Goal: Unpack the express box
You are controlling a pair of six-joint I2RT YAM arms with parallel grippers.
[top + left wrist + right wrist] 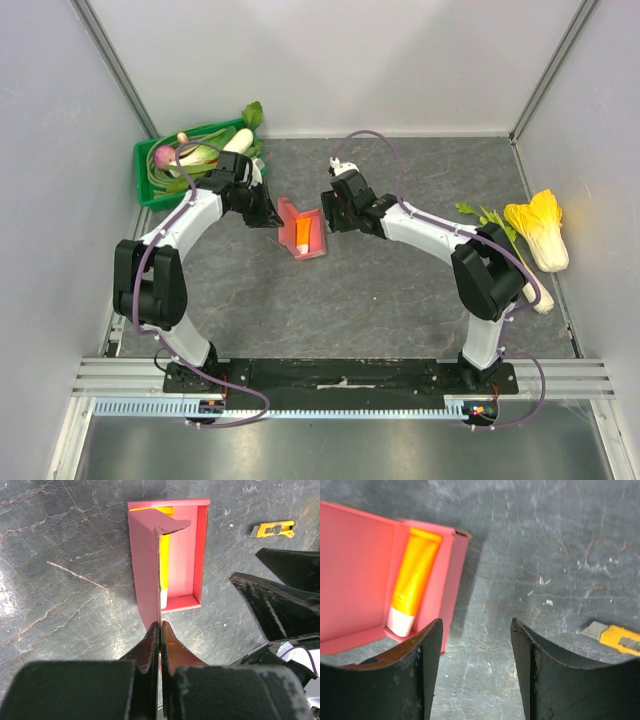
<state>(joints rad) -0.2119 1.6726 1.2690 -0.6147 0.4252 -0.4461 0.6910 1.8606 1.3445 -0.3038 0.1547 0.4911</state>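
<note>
A single small, flat, pink-red cardboard express box [305, 232] with plain, unprinted faces lay open on the grey, marble-veined table [380, 300], near the middle and between the two arms. Its hinged lid stood up on edge along one long side. The left gripper [160, 625] had its two black fingers pressed together on the near edge of that raised lid, so it was clamped on thin card. Inside the shallow tray of the box lay one glossy orange tube [415, 575] with a white cap, lengthwise against the tray wall; any lettering on it was too blurred to read. The right gripper [476, 625] hung just beside the box's other long side with its curved black jaws apart and only bare table between them. One yellow plastic utility knife [274, 528] with a grey metal tip lay on the table near the right gripper, apart from the box. At the far left corner sat one green plastic crate [148, 185] holding white and leafy green vegetables. On the right edge lay one pale yellow, crinkled cabbage [538, 228], with a green-leaved bunch of pale celery next to it.
</note>
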